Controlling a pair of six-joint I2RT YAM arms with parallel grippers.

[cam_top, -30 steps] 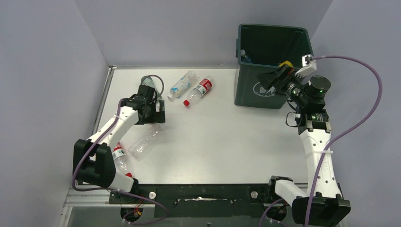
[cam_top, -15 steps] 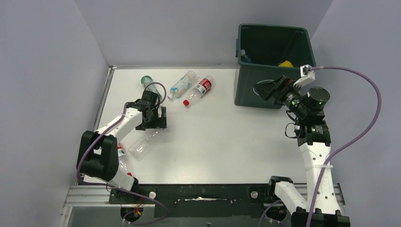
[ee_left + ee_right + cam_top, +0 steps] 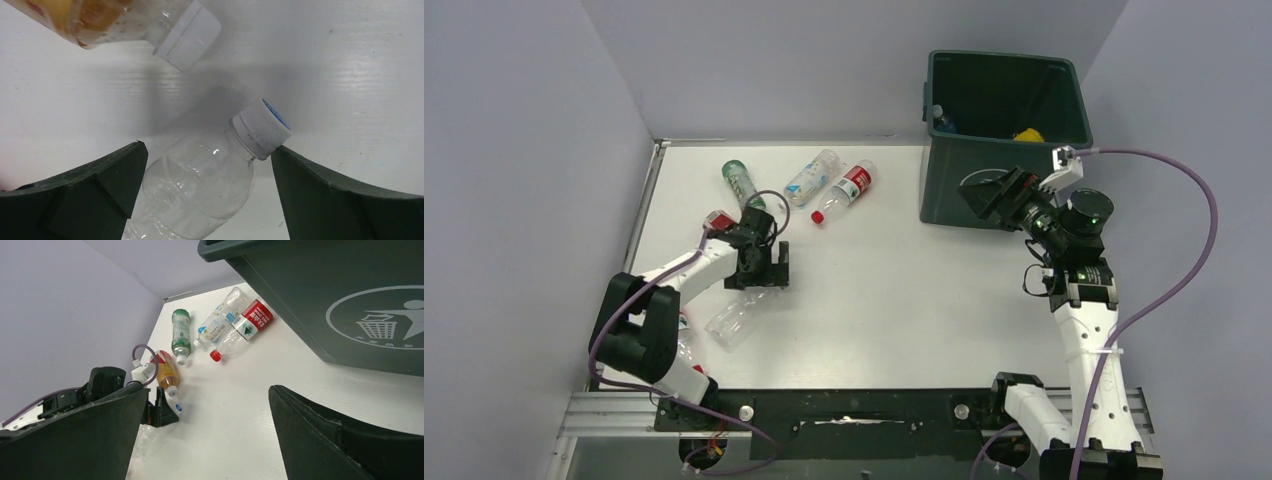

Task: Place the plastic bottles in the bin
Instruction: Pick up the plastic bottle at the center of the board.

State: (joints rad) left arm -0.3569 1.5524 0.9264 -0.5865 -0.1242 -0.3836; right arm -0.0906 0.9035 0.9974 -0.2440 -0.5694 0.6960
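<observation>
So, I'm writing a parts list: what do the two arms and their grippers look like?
The left arm and right arm have white link shells and black joints, each trailing a purple cable. The left gripper and right gripper are black, with broad, dark wedge-shaped fingers. A small green light glows on the right arm's black wrist joint.

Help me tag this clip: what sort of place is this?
Likely a robotics lab test cell: grey walls box in a white table, left arm and right arm are bolted at its edge, and bottles and a bin look staged.
</observation>
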